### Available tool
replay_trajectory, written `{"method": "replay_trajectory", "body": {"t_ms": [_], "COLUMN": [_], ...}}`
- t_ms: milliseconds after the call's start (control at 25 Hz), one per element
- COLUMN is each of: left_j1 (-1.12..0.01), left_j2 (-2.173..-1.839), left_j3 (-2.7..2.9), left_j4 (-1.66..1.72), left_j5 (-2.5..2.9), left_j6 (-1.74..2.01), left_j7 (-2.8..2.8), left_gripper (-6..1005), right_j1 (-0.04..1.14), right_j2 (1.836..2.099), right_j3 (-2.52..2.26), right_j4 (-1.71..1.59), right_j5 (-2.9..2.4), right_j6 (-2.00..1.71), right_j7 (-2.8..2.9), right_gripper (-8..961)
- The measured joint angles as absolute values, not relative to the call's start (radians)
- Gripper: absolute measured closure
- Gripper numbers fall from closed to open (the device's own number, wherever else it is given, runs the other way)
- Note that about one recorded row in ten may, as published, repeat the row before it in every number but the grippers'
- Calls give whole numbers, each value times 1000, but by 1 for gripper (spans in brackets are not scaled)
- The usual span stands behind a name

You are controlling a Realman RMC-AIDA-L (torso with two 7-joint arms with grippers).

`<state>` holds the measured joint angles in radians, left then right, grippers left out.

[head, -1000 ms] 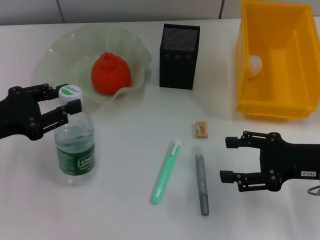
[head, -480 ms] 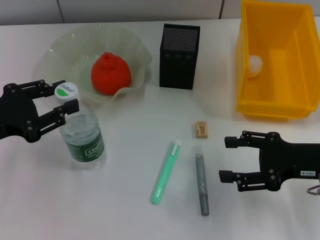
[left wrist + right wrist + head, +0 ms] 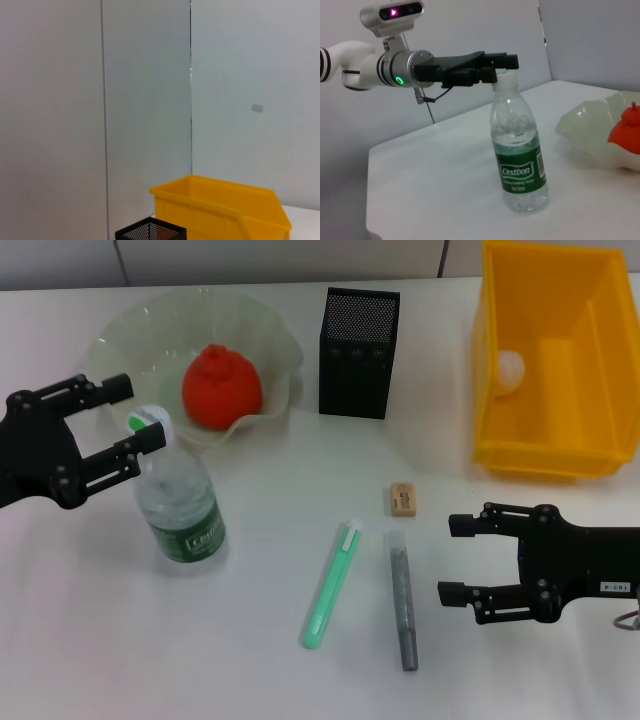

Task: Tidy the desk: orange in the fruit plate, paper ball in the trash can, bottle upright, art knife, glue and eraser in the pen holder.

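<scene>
Head view: upright bottle [image 3: 183,502], cap between the fingers of the wide-open, empty left tool [image 3: 128,417].

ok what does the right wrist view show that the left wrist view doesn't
Only the right wrist view shows the bottle standing upright on the white table, the left end effector open around its cap, and the orange in the fruit plate. Only the left wrist view shows the yellow trash can and the rim of the black mesh pen holder. Both share just the pale wall behind the desk and some of the white table top.
</scene>
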<state>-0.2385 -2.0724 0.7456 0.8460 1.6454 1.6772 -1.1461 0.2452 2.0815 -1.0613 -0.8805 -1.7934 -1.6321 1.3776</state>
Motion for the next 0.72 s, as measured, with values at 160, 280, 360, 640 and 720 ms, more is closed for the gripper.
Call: {"method": "replay_trajectory", "body": {"t_ms": [160, 280, 360, 640, 720], "left_j1": [-236, -223, -210, -148, -119], "left_j2": [-2071, -2070, -2069, -2068, -2067], "left_j3": [744, 719, 691, 600, 624], "left_j4": [849, 884, 910, 946, 911], "left_j5": [1639, 1620, 1601, 1572, 1599], "left_j6": [1678, 1694, 1712, 1788, 1849], "left_j7": [-1143, -1142, -1142, -1136, -1074], "left_gripper": [339, 289, 256, 209, 210], "right_j1": [248, 245, 240, 242, 292], "right_j2": [2082, 2082, 2082, 2079, 2079], "right_j3": [-1056, -1053, -1048, -1041, -1046], "right_j4": [-881, -902, -940, -1260, -1496], "right_j5": [-1812, -1813, -1811, -1880, -1988], "right_j6": [-1632, -1643, -1647, -1661, -1699], "right_j7": [1385, 1393, 1427, 1814, 2104], "right_gripper": [110, 110, 110, 111, 111]}}
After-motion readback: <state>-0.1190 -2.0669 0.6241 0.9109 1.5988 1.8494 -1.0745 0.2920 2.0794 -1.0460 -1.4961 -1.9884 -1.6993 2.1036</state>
